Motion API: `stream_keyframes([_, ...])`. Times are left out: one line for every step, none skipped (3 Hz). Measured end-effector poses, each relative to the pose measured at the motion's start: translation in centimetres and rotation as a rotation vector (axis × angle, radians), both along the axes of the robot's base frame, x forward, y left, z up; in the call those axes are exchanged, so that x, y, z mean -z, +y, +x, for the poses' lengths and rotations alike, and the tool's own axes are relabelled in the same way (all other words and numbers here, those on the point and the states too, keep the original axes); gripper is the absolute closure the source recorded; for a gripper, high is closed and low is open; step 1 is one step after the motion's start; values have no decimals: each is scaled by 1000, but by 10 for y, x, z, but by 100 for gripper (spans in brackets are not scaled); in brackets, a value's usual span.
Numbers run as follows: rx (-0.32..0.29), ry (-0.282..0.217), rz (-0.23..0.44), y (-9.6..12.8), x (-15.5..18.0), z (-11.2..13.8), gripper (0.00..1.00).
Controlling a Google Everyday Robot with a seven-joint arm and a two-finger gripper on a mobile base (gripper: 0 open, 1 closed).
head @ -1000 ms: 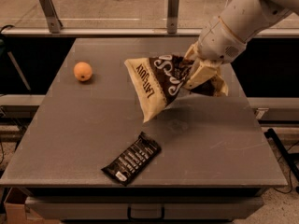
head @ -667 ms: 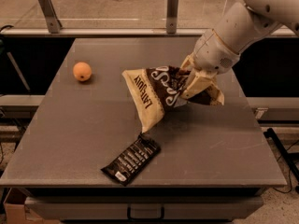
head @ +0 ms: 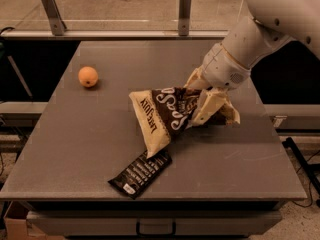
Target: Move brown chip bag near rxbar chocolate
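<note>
The brown chip bag [head: 162, 116] is dark brown in the middle with cream ends and white script. It rests tilted on the middle of the grey table [head: 75, 134], its lower cream end touching or just above the rxbar chocolate [head: 141, 173]. The rxbar chocolate is a small flat black wrapper with white text, lying near the table's front edge. My gripper [head: 202, 104] is opening at the bag's right end, with cream fingers [head: 210, 106] releasing it. The white arm reaches in from the upper right.
An orange round fruit [head: 88, 76] sits at the table's far left. A metal rail with two posts [head: 184, 6] runs behind the table. The table's front edge lies just below the black wrapper.
My gripper has carried the bag down and toward the front, so its lower end now reaches the black wrapper. The fruit and wrapper have not moved.
</note>
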State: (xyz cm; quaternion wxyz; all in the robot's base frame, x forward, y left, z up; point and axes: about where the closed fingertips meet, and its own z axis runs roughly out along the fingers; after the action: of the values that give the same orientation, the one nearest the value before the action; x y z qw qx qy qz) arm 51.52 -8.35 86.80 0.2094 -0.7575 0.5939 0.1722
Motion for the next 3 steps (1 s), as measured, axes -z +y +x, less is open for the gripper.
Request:
stream_keyframes([-2,9,-9,0,5,-1,0])
stream_keyframes([47,-10,-11,-17,-10,14,0])
stream_keyframes([153,-31,25,-62,-42,36,0])
